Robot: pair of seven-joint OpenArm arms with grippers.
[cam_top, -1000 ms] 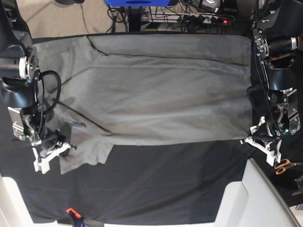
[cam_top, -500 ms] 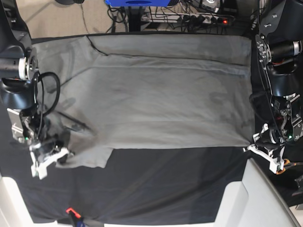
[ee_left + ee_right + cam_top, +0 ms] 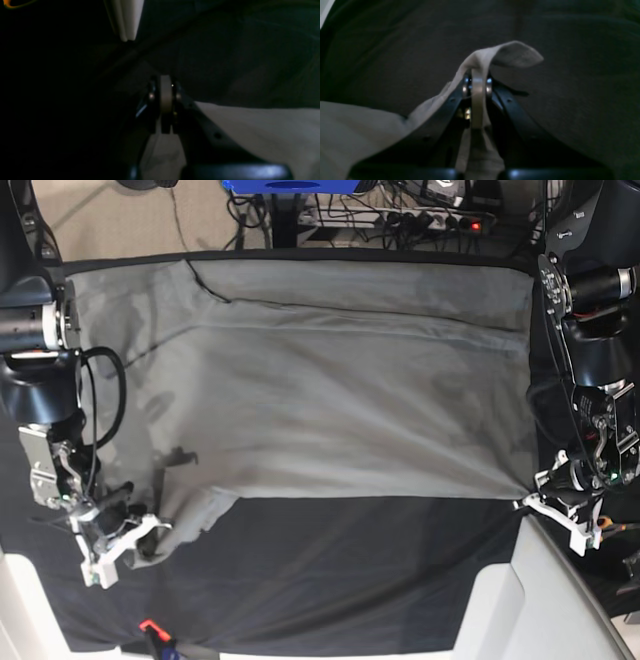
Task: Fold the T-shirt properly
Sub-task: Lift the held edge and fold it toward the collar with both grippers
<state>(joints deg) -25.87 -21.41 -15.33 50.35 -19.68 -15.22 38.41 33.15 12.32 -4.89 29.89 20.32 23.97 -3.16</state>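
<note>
Grey T-shirt (image 3: 340, 400) lies stretched, apparently pinched by both claws.

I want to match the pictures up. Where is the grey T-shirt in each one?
Base: the T-shirt is spread wide over the black cloth, filling the middle.
Left wrist: a pale patch at lower right, with a strip pinched in the left gripper.
Right wrist: at lower left, with a corner pinched in the right gripper.
Shared landmark: the black cloth beneath.
</note>
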